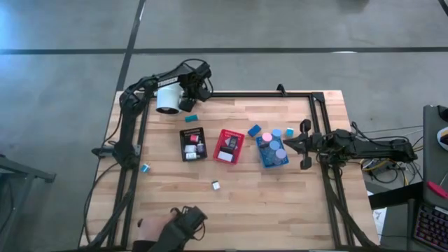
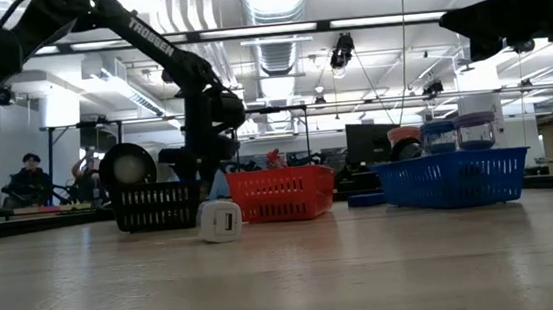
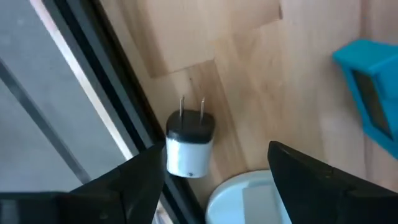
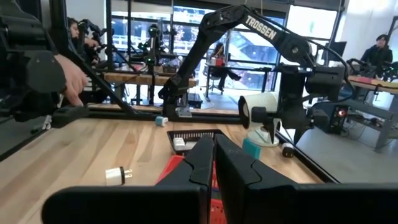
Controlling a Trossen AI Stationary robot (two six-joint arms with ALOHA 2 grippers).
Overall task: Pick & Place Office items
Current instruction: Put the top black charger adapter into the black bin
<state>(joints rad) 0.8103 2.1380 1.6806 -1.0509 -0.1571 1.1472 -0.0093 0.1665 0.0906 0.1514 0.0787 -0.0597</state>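
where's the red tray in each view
High view: the red tray sits mid-table, middle of the three trays.
Low view: centre of the picture, at the far side of the table.
Left wrist view: not in it.
Right wrist view: only a red sliver low in the picture.
Shared landmark: the black tray right beside it, seen in all three of those views.

The teal block (image 3: 372, 87) (left wrist view) is cut off at the edge; black tray (image 1: 192, 144) holds a red piece and some white ones.
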